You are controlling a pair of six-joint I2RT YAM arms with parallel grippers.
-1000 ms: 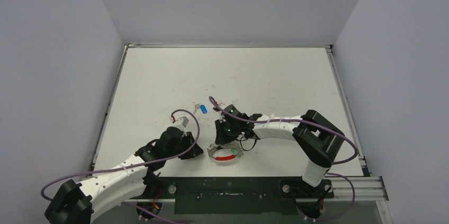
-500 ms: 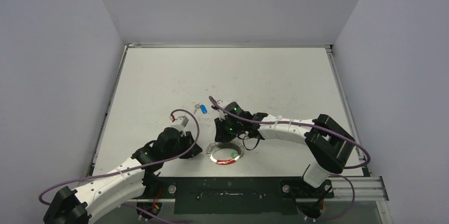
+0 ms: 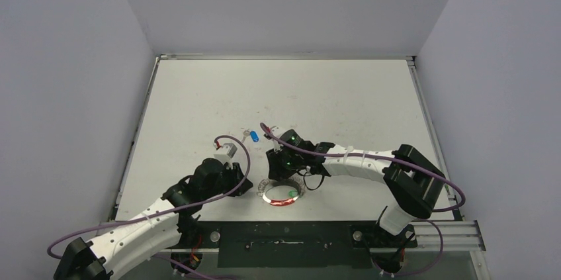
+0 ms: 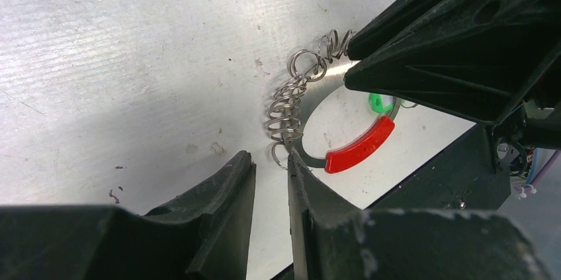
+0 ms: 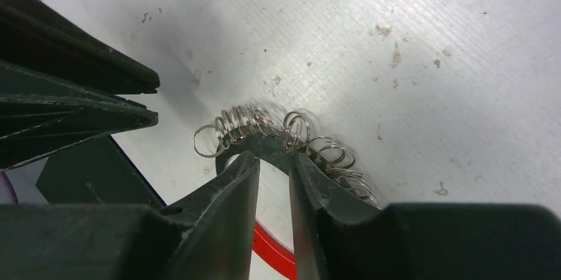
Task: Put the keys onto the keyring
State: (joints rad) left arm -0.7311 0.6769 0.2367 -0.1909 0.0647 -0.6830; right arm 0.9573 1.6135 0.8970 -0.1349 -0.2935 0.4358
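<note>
The keyring (image 3: 280,194) lies flat near the table's front edge, its red sleeve (image 3: 280,202) toward me. A green key head (image 3: 292,193) sits at the ring's right side; I cannot tell whether it is threaded on. In the left wrist view the coil (image 4: 290,104), red sleeve (image 4: 360,148) and green head (image 4: 378,101) show. The blue key (image 3: 254,136) lies apart, farther back. My left gripper (image 4: 271,164) is narrowly open, its fingertips just short of the ring's end. My right gripper (image 5: 274,161) is narrowly open at the ring's band below the coil (image 5: 251,123), nothing between its fingers.
The two grippers face each other across the ring, a few centimetres apart; the right gripper's black body (image 4: 463,42) fills the left wrist view's upper right. The black front rail (image 3: 284,235) runs just in front of the ring. Purple cables loop over both wrists.
The right gripper's jaws have parted after being shut. The ring has settled flat. The right arm's elbow swung right; the left arm barely moved.
</note>
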